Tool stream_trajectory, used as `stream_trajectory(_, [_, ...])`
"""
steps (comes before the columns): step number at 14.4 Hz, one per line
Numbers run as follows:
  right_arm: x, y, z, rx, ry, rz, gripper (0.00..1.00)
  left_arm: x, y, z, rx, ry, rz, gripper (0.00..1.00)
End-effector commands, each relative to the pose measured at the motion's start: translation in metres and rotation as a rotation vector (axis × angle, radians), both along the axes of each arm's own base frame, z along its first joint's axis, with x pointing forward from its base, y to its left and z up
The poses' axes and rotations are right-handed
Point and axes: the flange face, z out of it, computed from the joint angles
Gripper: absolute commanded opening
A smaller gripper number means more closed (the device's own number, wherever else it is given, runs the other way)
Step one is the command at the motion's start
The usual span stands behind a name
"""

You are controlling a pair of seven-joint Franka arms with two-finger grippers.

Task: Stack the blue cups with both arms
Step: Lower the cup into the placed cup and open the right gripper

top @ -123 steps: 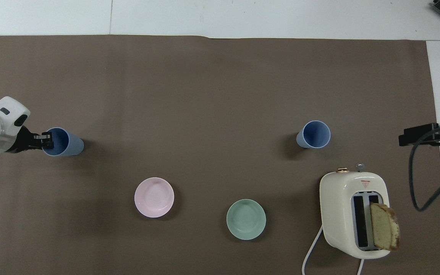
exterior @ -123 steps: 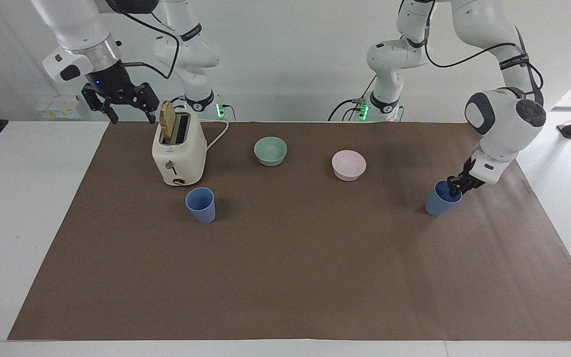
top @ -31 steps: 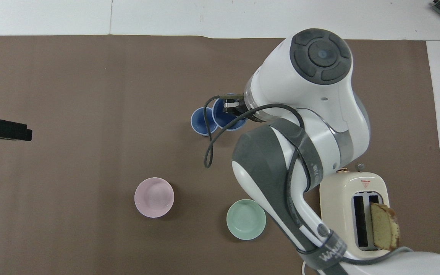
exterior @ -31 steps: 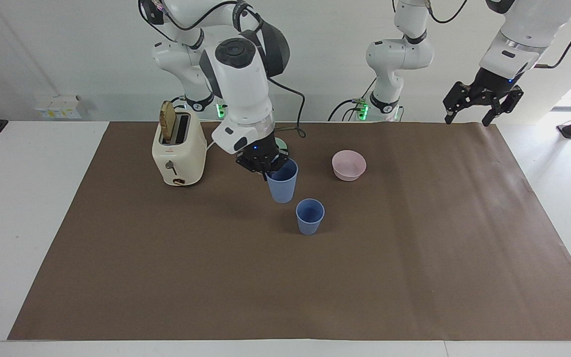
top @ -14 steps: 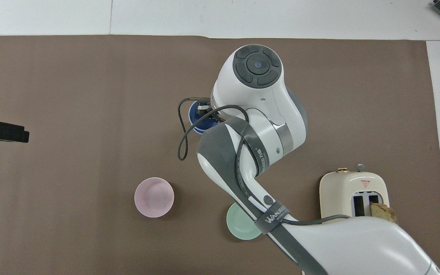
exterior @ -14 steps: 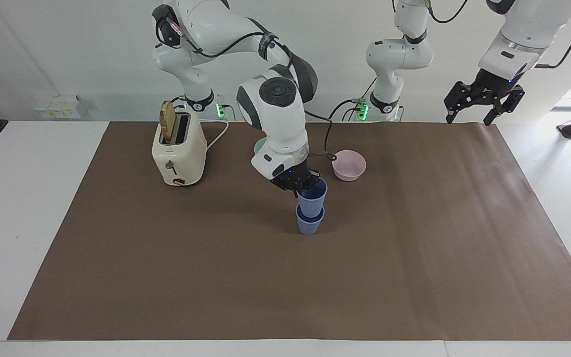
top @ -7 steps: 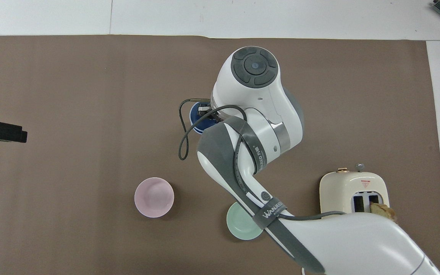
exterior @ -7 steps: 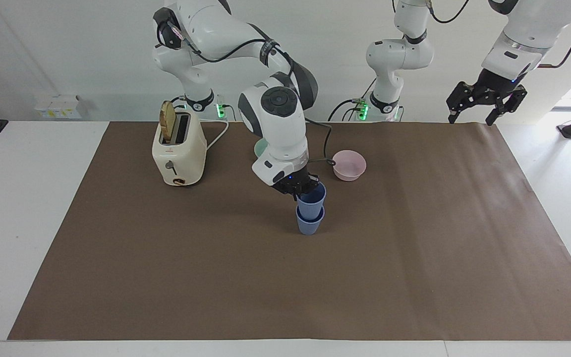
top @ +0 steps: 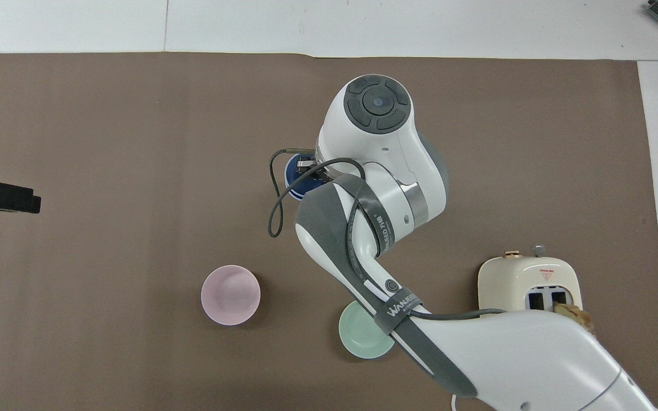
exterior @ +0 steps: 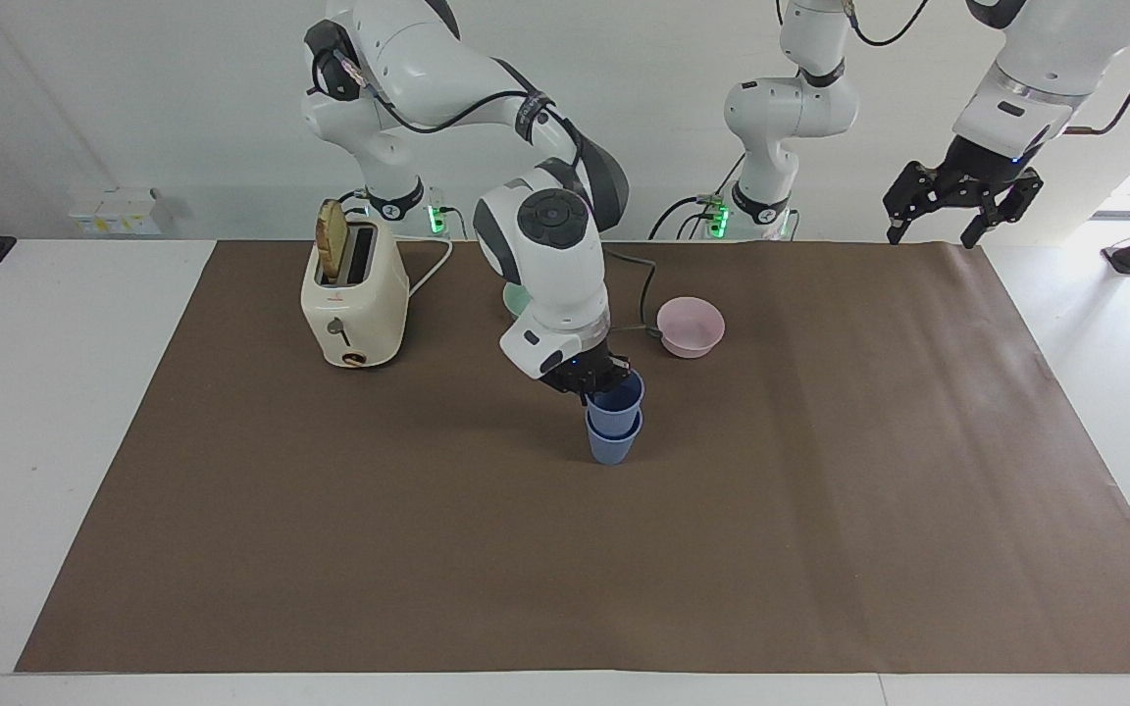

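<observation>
We see the upper blue cup (exterior: 615,392) sunk deeper into the lower blue cup (exterior: 612,445) than half a second ago, so only about half of it shows above; the stack stands near the middle of the worktop. The right gripper (exterior: 592,378) remains clenched on the upper cup's rim. We judge the nesting nearly complete, release being what remains. The left gripper (exterior: 957,201), jaws spread and empty, waits over the corner at the left arm's end. The brown mat (exterior: 820,549) covers the white table (exterior: 55,441); a pink bowl (exterior: 690,327), a green bowl (top: 360,339) and a toaster (exterior: 353,298) stand toward the robots' edge.
</observation>
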Motion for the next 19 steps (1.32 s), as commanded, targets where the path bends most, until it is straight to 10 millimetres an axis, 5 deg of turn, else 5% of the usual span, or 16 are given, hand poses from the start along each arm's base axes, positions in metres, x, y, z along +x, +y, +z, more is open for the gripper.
stream_trajectory(1, [0.001,-0.001,-0.003,0.003,-0.012,-0.004,0.0,-0.005,0.004,0.004,0.012,0.007,-0.006,1.0])
stream_trajectory(2, [0.001,-0.001,-0.003,0.003,-0.012,-0.004,0.03,-0.005,0.004,0.004,0.012,0.007,-0.006,1.0])
stream_trajectory(3, [0.002,-0.001,-0.004,0.005,-0.011,-0.003,0.32,-0.005,0.004,0.004,0.012,0.007,-0.006,1.0])
stream_trajectory(8, [0.003,-0.003,-0.007,0.0,-0.007,-0.005,0.8,-0.005,0.004,0.004,0.012,0.007,-0.006,1.0])
stream_trajectory(9, [0.003,-0.002,-0.007,-0.002,-0.008,-0.004,1.0,-0.005,0.004,0.004,0.012,0.007,-0.006,1.0])
stream_trajectory(11, [0.009,-0.016,0.008,-0.013,-0.025,-0.032,1.0,-0.005,0.004,0.004,0.012,0.007,-0.006,1.0])
stream_trajectory(15, [0.028,-0.093,0.071,-0.016,-0.077,-0.094,1.0,-0.005,0.004,0.004,0.012,0.007,-0.006,1.0])
stream_trajectory(19, [0.028,-0.147,0.096,-0.079,-0.058,0.041,1.0,-0.005,0.004,0.004,0.012,0.007,-0.006,1.0])
